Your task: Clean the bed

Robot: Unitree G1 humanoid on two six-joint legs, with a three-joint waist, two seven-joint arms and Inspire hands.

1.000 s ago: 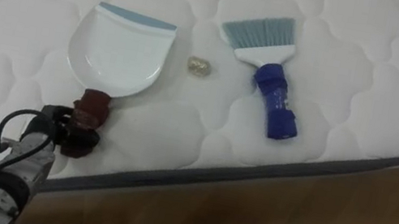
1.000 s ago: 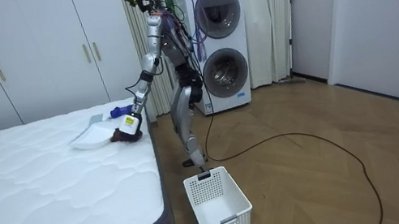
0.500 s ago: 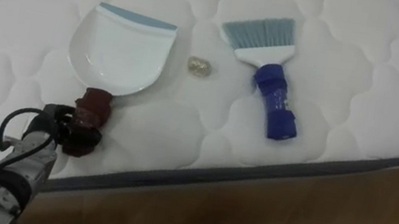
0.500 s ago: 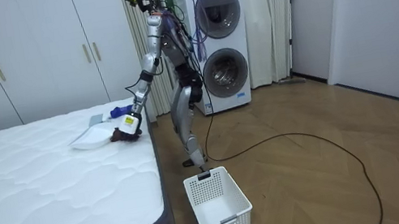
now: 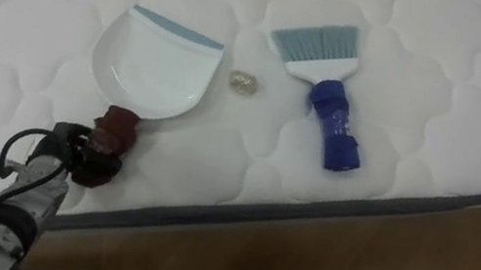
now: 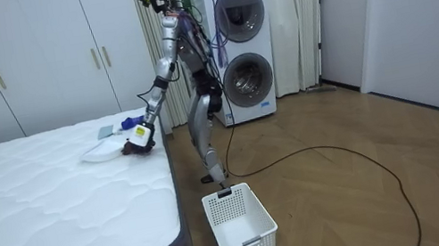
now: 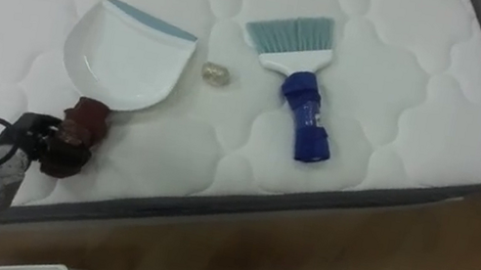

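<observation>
On top of the white bed (image 5: 415, 47), close to its near edge, the robot's left hand (image 5: 62, 161) is holding the dark red handle (image 5: 115, 123) of a white dustpan (image 5: 156, 61). Its fingers are curling tight round that handle. The dustpan is lying flat on the bed, with its blue lip pointing away from the robot.

A small crumpled scrap (image 5: 243, 82) is sitting just beside the right corner of that lip. It is not inside the pan. It is lying between the pan and a blue brush (image 5: 328, 91). The brush is resting on the bed by itself, with its pale bristles pointing away from the robot, and no hand is touching it.

Seen from the room, the robot is standing at the corner of the bed and reaching one arm out over it. A white basket (image 6: 238, 219) is waiting on the floor near its feet.

The job is probably only starting, because the scrap is not in the pan yet. Some things could be going wrong soon. If the pan is pushing at the scrap with nothing behind it, the light scrap may be rolling away across the bumpy top. The lip may be catching in a soft dip. The scrap is off to one corner, so the pan may be sliding right past it.
</observation>
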